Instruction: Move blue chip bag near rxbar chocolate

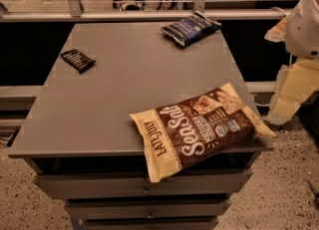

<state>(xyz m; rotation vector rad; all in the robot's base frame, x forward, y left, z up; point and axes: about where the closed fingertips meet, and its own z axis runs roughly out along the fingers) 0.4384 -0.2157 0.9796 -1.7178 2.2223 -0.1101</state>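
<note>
The blue chip bag (pixel 190 28) lies at the far right corner of the grey table (pixel 124 99), dark blue and crinkly with white lettering. The rxbar chocolate (pixel 78 59), a small flat black bar, lies near the table's far left edge. The two are well apart, with most of the table's width between them. My arm and gripper (pixel 287 103) hang off the table's right side, beyond its edge, away from both items and touching nothing.
A large brown-and-cream "Sea Salt" bag (pixel 199 130) lies at the front right and overhangs the table's front edge. Drawers (pixel 144 186) sit under the tabletop. A metal rail (pixel 149 16) runs behind the table. Speckled floor surrounds it.
</note>
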